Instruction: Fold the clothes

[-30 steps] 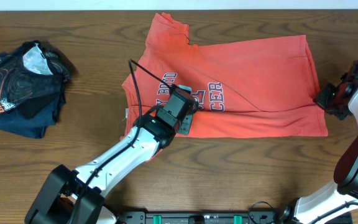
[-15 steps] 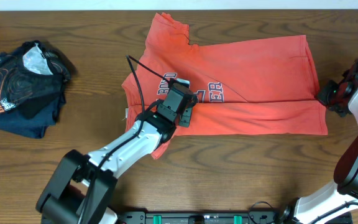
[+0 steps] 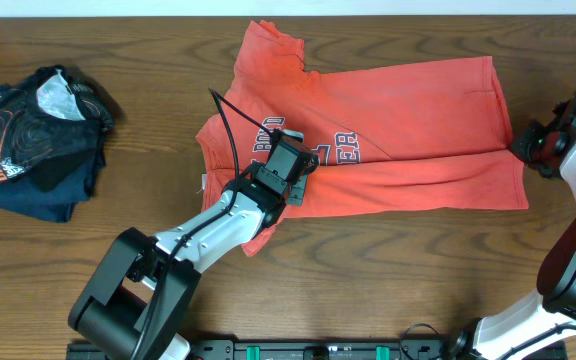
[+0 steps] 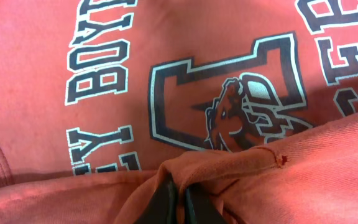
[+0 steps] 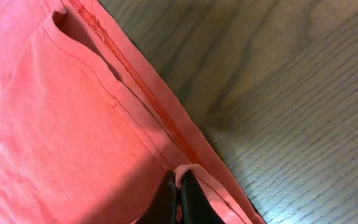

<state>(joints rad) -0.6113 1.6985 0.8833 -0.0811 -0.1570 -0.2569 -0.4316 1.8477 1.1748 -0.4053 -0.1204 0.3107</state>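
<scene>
Coral T-shirt (image 3: 408, 120) on wooden table (image 3: 148, 60). Left gripper (image 4: 178, 191) clenched on a fabric fold beside the lettering; right gripper (image 5: 178, 186) clenched on the shirt's edge.

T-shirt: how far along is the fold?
Early. Done: the orange T-shirt has one side partly drawn over the lettering. In hand: left gripper pinches that side at the chest print; right gripper pinches the shirt's bottom hem. Left: completing this fold, then the rest.
</scene>
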